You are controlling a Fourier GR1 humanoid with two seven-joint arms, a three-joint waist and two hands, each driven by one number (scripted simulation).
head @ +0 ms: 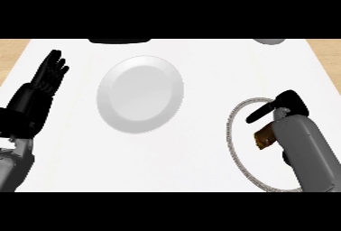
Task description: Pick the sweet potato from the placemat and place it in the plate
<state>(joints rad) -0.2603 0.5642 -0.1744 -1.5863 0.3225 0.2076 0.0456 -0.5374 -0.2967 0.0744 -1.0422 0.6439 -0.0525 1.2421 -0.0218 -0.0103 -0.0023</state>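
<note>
Right hand: nearest item, lowered over the placemat, fingers still open beyond the sweet potato, whose brown end shows just beside my grey forearm. Step in hand, as I judge it: the pick, still reaching, with the grasp not yet begun. Next move calls for bringing the hand to the potato, then closing on it. Left hand: resting at the view's left edge, fingers straight and upward, holding nothing. Plate: white, farther out on the surface, well apart from the potato, still unfilled.
</note>
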